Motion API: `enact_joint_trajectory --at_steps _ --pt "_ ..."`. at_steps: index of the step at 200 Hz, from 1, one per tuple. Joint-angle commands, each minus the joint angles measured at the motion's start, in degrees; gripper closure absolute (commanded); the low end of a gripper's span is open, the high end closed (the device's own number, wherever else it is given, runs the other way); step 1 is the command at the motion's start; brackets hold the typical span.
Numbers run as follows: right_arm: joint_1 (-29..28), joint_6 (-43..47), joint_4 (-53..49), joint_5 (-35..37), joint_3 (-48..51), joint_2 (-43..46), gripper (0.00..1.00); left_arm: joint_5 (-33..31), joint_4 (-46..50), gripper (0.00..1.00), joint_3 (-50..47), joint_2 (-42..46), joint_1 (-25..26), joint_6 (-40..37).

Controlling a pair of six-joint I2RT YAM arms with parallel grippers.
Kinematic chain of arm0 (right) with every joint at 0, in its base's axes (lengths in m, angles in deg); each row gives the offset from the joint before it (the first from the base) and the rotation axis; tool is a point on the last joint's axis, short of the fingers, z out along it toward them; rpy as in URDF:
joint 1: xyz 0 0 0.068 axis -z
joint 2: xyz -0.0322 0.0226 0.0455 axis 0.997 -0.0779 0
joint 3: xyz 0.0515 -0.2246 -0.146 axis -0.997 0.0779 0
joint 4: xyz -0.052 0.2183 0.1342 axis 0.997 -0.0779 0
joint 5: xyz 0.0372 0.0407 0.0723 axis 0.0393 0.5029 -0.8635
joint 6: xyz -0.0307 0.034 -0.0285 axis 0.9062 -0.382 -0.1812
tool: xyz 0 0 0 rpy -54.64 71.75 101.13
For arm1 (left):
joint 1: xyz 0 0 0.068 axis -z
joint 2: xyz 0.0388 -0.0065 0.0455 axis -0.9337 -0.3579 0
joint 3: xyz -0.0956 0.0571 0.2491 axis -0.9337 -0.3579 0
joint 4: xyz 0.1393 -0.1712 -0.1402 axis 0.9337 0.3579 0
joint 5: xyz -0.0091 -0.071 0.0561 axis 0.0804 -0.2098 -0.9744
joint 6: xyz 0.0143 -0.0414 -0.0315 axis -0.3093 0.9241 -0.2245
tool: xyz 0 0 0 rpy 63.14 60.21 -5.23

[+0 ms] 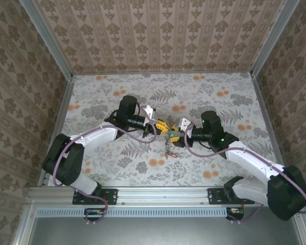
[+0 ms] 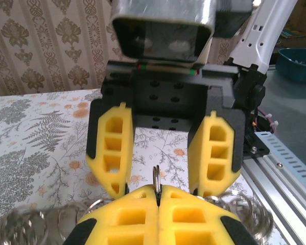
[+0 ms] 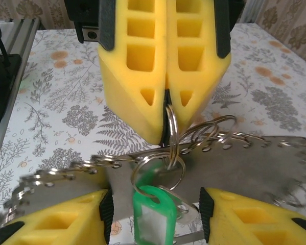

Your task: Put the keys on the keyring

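Soft, even light with faint shadows; in both wrist views the near fingers (image 3: 55, 222) and the chains (image 3: 45, 178) next to them are blurred, the far fingers (image 3: 142, 66) sharper, with glints on the keyring (image 3: 171, 122) pinched in the left gripper.

Keyring (image 3: 171, 125) gleams metallic (its tag (image 3: 151, 217) glossy plastic).

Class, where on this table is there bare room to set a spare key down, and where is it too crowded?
Free: the far strip of the table along the back wall, and the near patch between the two arm bases. Crowded: the centre, where the left gripper and right gripper meet over the keyring.
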Motion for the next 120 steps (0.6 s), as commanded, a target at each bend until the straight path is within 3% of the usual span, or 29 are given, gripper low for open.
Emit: enact_joint_trajectory --at_steps 1,73,120 --pt "0.2 -1.8 3.7 -4.0 -0.4 -2.9 0.53 3.5 -0.4 1.00 0.7 2.4 0.0 -0.2" --pt "0.3 0.3 1.1 -4.5 -1.5 -3.2 0.81 3.3 4.1 1.00 1.4 3.0 -0.1 -3.3" --pt "0.4 0.2 -2.1 -3.4 -2.3 -0.2 0.94 1.9 8.9 1.00 1.4 3.1 -0.3 -7.0"
